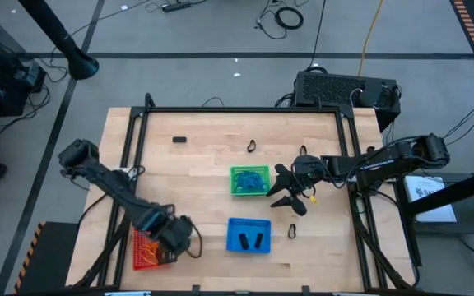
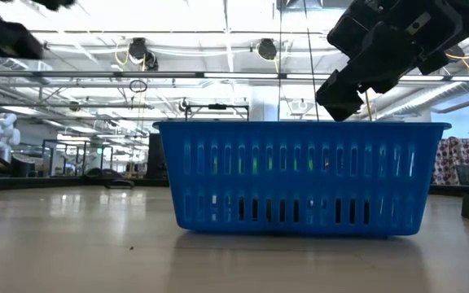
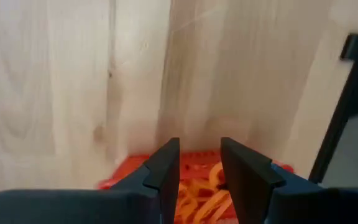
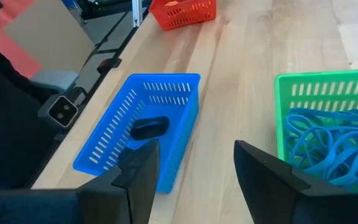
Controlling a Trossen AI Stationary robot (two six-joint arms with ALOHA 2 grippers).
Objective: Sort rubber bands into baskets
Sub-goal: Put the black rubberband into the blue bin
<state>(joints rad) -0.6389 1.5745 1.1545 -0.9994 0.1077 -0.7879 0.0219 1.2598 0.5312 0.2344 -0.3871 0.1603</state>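
Left hand (image 3: pixel 199 171) hovers, fingers parted, over red basket (image 3: pixel 194 163), no labels.

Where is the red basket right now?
In the high view, the red basket sits at the table's front left corner, left of the blue basket, directly under the left end effector, with orange rubber bands inside.

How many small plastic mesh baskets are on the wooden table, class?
3. The green plastic mesh basket sits mid-table beside the right gripper; the blue plastic mesh basket is nearer the front edge; the red plastic mesh basket lies partly hidden under the left gripper.
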